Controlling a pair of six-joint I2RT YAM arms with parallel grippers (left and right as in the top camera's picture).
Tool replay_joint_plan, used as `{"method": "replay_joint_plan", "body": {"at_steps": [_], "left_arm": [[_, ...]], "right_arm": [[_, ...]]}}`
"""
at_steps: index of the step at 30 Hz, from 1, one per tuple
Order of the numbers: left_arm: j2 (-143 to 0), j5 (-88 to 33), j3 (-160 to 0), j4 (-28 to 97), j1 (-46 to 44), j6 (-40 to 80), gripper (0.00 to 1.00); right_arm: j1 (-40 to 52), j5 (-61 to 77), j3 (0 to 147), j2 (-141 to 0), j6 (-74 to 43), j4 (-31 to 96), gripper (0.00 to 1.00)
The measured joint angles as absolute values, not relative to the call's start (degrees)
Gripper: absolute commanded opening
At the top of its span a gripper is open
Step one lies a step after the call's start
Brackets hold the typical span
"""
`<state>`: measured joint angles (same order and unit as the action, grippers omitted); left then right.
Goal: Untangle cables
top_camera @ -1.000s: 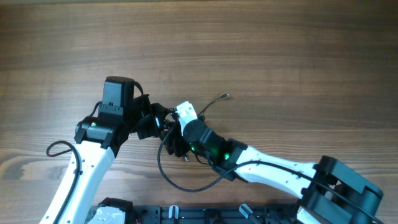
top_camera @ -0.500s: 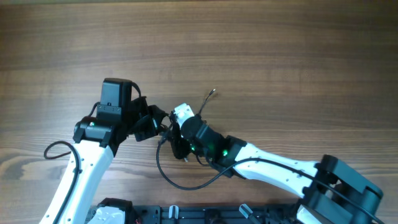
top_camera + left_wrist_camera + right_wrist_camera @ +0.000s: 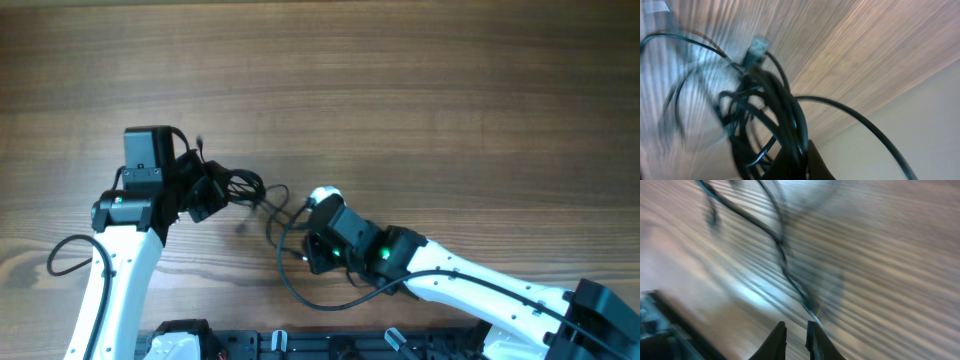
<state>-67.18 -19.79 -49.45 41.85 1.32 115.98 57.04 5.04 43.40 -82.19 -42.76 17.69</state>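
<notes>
Brown wood-grain bench [image 3: 400,80]: one. White-and-black robot arms: two, a left arm [image 3: 120,260] and a right arm [image 3: 450,280]. Knotted bundle of thin black cables [image 3: 235,187]: one, at the left jaws; number of cords within cannot be told. Small plug ends [image 3: 757,49]: two seen, one just beyond the left jaws, one by the right gripper.

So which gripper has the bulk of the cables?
The left gripper: the cable bundle is clamped in its shut jaws; only one strand reaches the right gripper.
</notes>
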Motion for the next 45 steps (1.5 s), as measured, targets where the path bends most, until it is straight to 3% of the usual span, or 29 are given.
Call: {"method": "replay_joint_plan", "body": {"at_steps": [1,2,5,8,13,20,22,27,31,32,33,35,36,37,41,45], "left_arm": [[-67.18,-19.2,-49.54,41.82,1.52,115.98,0.04],[-67.18,-18.85,-49.56,41.82,1.54,115.98,0.04],[-67.18,-18.44,-49.58,41.89,1.56,115.98,0.04],[-67.18,-18.22,-49.58,42.04,1.56,115.98,0.04],[-67.18,-18.17,-49.76,44.21,1.56,115.98,0.04],[-67.18,-18.35,-49.78,44.6,1.56,115.96,0.04],[-67.18,-18.63,-49.78,44.64,1.56,115.96,0.04],[-67.16,-20.95,-49.78,44.62,0.95,115.96,0.04],[-67.16,-21.74,-49.78,44.1,-0.8,115.98,0.04],[-67.16,-21.96,-49.78,43.64,-0.86,115.96,0.04],[-67.16,-22.02,-49.78,43.16,-0.86,115.96,0.04],[-67.16,-22.17,-49.78,42.85,-0.86,115.96,0.04],[-67.16,-22.17,-49.78,42.87,-0.86,115.96,0.04],[-67.16,-22.17,-49.78,42.85,-0.86,115.96,0.04],[-67.16,-22.17,-49.78,42.87,-0.86,115.98,0.04],[-67.16,-22.15,-49.78,42.85,-0.86,115.96,0.04]], "right_arm": [[57.08,3.36,43.22,-81.76,-44.86,20.67,0.45],[57.08,1.17,43.11,-81.19,-48.45,24.21,0.54],[57.12,-4.21,42.65,-79.66,-59.53,33.5,0.56],[57.12,-5.17,42.04,-79.59,-63.61,28.64,0.61],[57.34,2.98,42.24,-79.61,-44.27,-0.19,0.76],[57.34,1.72,42.5,-88.47,-29.28,-10.37,0.76],[57.34,3.11,42.33,-92.01,-27.94,-14.7,0.73],[57.34,7.55,42.17,-96.79,-27.11,-28.45,0.37],[57.34,9.08,42.39,-96.95,-28.64,-22.92,0.31],[57.34,9.3,42.39,-97.03,-28.93,-20.01,0.11],[57.34,9.43,42.48,-97.21,-29.26,-17.72,0.05],[57.34,9.61,42.46,-97.34,-29.85,-14.61,0.05],[57.34,10.28,42.46,-97.36,-29.91,-13.23,0.2],[57.34,10.55,42.46,-97.36,-29.93,-13.06,0.53],[57.34,13.06,42.46,-97.06,-30.15,-12.86,1.0],[57.34,13.93,42.46,-92.84,-30.13,-12.62,1.0]]}}
